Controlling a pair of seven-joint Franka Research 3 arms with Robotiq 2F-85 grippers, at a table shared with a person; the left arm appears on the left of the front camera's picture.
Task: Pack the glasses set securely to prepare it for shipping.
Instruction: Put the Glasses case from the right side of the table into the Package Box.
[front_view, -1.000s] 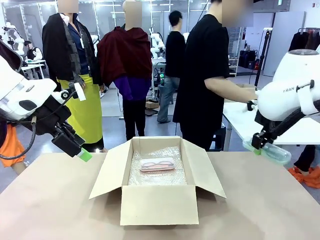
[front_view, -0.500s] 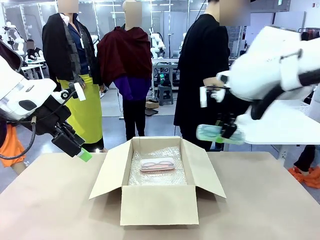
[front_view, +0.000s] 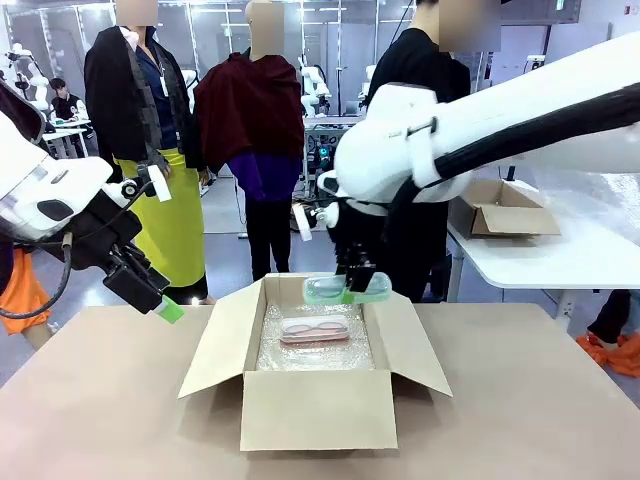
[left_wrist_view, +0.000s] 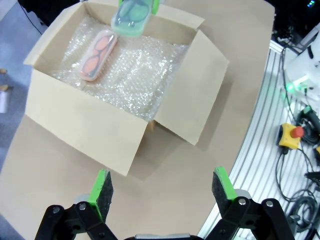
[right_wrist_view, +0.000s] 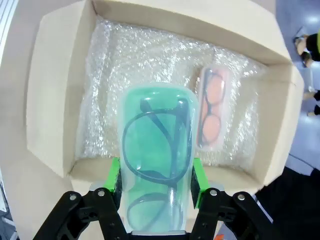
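Gripping one mint case (front_view: 345, 289); one pink case (front_view: 314, 329) lies in one box (front_view: 318, 408)

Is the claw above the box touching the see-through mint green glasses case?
Touching: right wrist view shows the right gripper's pads pressing both sides of the mint green case.

The right arm (front_view: 520, 110) reaches in from the right side and across the middle, its wrist bent so that the right tool (front_view: 350, 288) points downward. Its green pads (right_wrist_view: 115, 181) press on the two long sides of the mint green case (right_wrist_view: 155, 145), holding it level in the air. The left arm (front_view: 50, 190) sits at the left edge, forearm angled down. The left tool (left_wrist_view: 162, 186) is spread wide with nothing between its fingers, seemingly well above the tabletop (front_view: 120, 400).
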